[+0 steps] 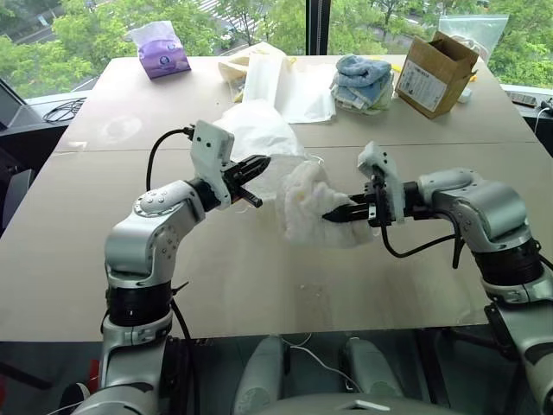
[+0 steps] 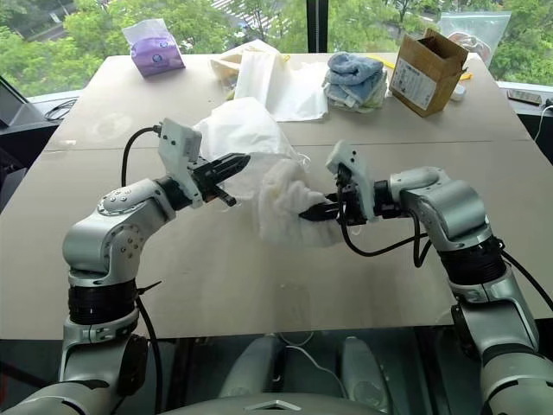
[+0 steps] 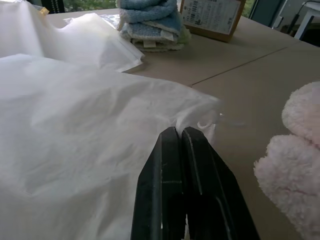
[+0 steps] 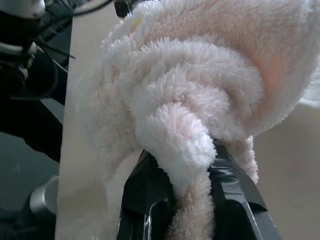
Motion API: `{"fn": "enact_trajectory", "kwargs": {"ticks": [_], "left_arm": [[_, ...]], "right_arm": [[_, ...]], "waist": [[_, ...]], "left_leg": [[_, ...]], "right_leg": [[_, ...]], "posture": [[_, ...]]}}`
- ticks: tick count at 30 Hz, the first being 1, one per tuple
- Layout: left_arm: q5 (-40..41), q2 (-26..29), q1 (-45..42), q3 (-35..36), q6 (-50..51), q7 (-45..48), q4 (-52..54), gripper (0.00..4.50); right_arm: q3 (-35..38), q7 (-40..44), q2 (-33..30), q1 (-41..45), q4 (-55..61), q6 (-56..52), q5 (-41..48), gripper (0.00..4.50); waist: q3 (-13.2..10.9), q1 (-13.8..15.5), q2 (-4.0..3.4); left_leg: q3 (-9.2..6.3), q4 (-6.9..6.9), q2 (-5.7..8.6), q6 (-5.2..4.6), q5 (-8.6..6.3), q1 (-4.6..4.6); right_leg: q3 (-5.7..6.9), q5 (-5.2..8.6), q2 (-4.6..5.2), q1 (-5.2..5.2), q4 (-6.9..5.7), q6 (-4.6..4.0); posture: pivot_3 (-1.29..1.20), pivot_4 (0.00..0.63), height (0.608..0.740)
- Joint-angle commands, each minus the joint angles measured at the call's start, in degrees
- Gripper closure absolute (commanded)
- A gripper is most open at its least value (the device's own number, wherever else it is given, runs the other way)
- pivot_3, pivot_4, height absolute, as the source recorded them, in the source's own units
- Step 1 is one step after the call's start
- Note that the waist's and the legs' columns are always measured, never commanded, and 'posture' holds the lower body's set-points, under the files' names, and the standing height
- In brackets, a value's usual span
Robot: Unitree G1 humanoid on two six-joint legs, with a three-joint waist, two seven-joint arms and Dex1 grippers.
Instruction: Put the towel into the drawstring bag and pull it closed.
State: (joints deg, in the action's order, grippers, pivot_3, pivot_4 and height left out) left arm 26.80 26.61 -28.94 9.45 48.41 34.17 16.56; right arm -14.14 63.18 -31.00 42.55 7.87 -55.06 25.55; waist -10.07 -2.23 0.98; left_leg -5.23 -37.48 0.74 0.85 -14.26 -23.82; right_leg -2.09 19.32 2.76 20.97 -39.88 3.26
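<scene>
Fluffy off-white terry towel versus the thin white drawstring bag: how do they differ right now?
The fluffy off-white terry towel is thick and bunched, lifted in the right gripper; the thin matte white drawstring bag is smooth, larger and is partly raised off the table. The left gripper pinches the bag's edge. Both are white, and each is gripped.

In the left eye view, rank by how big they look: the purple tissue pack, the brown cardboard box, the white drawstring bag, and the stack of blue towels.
1. White thin-fabric drawstring bag, partly hidden.
2. Brown cardboard box.
3. Stack of blue towels and purple tissue pack: too alike to rank.
The bag lies nearer the camera, which flatters it.
</scene>
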Motion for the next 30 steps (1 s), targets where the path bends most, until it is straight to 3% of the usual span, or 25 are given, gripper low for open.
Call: {"fn": "enact_trajectory", "kwargs": {"ticks": [1,7,17,21,26,30], "left_arm": [[5.1,0.9,-0.6,2.3,1.2,1.7,3.1,4.50],[9.9,3.4,0.4,1.3,2.0,5.1,5.5,4.50],[8.6,8.8,7.2,-3.7,-0.9,8.7,8.2,4.50],[9.5,7.5,7.2,-4.1,-1.4,7.4,8.0,4.50],[11.1,5.0,6.9,-3.8,-0.7,5.3,8.0,4.50],[11.8,4.0,6.5,-3.9,-0.1,4.1,8.1,4.50]], "right_arm": [[-3.1,0.0,0.0,0.8,-0.5,4.7,-2.5,4.44],[-2.3,-3.9,3.9,2.2,-5.5,3.6,-2.9,4.44],[15.7,-19.4,15.2,6.6,-18.0,-5.5,4.3,4.44],[22.9,-30.9,23.0,7.2,-17.6,-7.8,6.1,4.44],[27.3,-47.2,35.5,4.9,-15.6,-2.0,4.6,4.44],[30.1,-54.1,41.8,4.0,-15.7,1.1,6.1,4.44]], "waist": [[0.0,-0.1,0.00],[0.0,-0.3,0.00],[0.0,-0.2,-0.01],[0.0,-0.4,-0.02],[0.0,-0.6,-0.03],[0.0,-0.5,-0.02]], "left_leg": [[0.00,0.00,0.00,0.00,0.00,0.00],[0.01,0.00,-0.01,0.01,0.01,0.01],[0.08,0.06,-0.01,0.04,0.02,0.01],[0.16,0.09,-0.02,0.05,0.03,-0.02],[0.27,0.10,-0.02,0.05,0.03,-0.02],[0.34,0.08,0.01,0.08,0.06,-0.05]], "right_leg": [[0.00,0.00,0.00,0.00,0.00,0.00],[-0.01,0.00,-0.01,0.00,-0.02,0.00],[-0.10,0.00,-0.03,0.10,-0.08,-0.01],[-0.21,-0.01,-0.04,0.22,-0.20,-0.01],[-0.31,-0.01,-0.05,0.37,-0.39,-0.01],[-0.37,0.00,0.01,0.60,-0.80,-0.01]], "posture": [[0.00,0.150,0.740],[0.00,0.150,0.740],[0.00,0.150,0.740],[0.00,0.150,0.740],[0.00,0.150,0.740],[0.00,0.150,0.740]]}}
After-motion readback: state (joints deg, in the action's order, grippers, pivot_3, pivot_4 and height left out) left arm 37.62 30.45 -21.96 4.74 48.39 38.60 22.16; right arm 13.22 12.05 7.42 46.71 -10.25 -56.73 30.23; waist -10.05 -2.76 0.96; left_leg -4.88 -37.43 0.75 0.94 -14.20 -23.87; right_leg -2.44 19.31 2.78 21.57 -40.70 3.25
